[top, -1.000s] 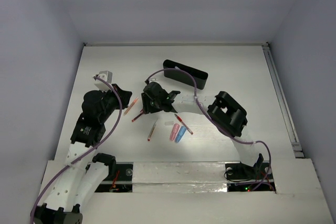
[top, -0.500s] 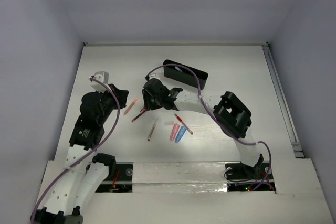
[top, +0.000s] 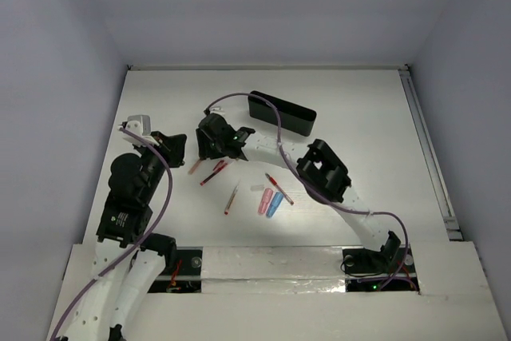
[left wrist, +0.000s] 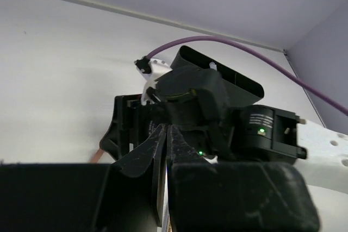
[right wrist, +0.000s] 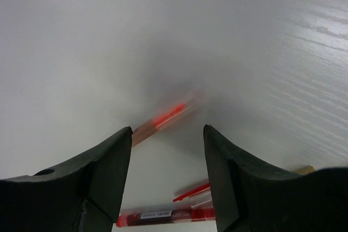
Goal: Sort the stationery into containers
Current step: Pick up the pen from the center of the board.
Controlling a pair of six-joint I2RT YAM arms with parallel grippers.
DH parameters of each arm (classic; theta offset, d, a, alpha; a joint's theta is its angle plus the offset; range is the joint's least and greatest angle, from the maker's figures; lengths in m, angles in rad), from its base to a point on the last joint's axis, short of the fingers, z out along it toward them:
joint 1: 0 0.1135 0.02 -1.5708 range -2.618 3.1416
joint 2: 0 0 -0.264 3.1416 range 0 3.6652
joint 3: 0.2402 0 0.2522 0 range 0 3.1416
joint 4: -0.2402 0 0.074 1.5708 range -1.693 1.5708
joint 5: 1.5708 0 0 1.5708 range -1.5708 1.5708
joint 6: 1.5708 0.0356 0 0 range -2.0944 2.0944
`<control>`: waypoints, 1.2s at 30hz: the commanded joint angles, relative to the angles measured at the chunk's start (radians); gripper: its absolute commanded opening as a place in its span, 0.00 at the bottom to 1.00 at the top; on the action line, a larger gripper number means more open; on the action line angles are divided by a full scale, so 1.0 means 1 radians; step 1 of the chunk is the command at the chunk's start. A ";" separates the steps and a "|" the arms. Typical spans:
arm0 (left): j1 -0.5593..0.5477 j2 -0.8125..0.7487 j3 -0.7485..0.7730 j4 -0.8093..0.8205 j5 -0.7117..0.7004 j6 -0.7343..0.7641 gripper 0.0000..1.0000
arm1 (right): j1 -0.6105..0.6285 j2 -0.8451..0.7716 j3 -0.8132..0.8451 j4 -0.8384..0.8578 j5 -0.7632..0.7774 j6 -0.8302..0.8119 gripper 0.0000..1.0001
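My right gripper (top: 214, 140) is open and hovers low over two pens at the table's middle left. In the right wrist view a pale orange-pink pen (right wrist: 163, 119) lies between and just beyond the fingertips, and a dark red pen (right wrist: 168, 217) lies below them. From the top these are the pink pen (top: 194, 167) and the red pen (top: 214, 173). My left gripper (top: 172, 144) is shut and empty, just left of the right gripper. The long black tray (top: 281, 112) stands behind. A pink pen (top: 231, 197), red pen (top: 279, 188), pink capsule (top: 264, 201) and blue capsule (top: 275, 204) lie nearer.
A tiny white eraser (top: 255, 188) lies beside the capsules. The left wrist view is filled by the right gripper's black body (left wrist: 196, 101), with the tray (left wrist: 239, 82) behind it. A purple cable (top: 239, 100) arcs over the right arm.
My right gripper has moved left, from beside the tray to above the two left pens. My left arm has drawn back to the left.
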 commanded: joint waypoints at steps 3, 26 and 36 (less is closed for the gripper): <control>-0.042 -0.029 0.041 0.034 -0.017 0.000 0.00 | 0.027 0.052 0.119 -0.081 0.057 0.032 0.61; -0.102 -0.147 0.071 -0.009 -0.117 0.007 0.00 | 0.123 0.218 0.274 -0.264 0.296 0.005 0.25; -0.102 -0.182 0.140 -0.088 -0.272 0.035 0.13 | 0.123 0.230 0.258 -0.191 0.308 -0.009 0.41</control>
